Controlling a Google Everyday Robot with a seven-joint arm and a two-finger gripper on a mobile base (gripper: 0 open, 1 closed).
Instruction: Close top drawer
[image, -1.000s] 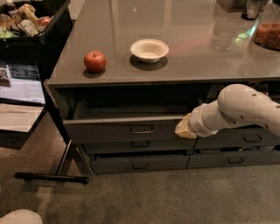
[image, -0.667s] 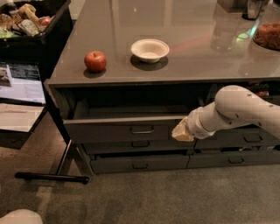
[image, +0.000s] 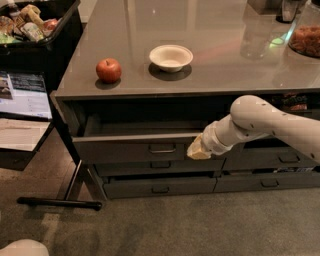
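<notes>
The top drawer is a wide dark-grey drawer under the counter's left half. It stands pulled out part way, with its grey inside showing above the front panel. A small metal loop handle sits at the centre of the panel. My gripper is at the end of the white arm reaching in from the right. Its pale tip is against the right end of the drawer's front panel, right of the handle.
A red apple and a white bowl sit on the grey counter. Lower drawers stand below. A black bin of snacks and a stand with a foot bar are at the left.
The gripper has moved left along the drawer front toward the handle. The drawer's opening looks much the same.
</notes>
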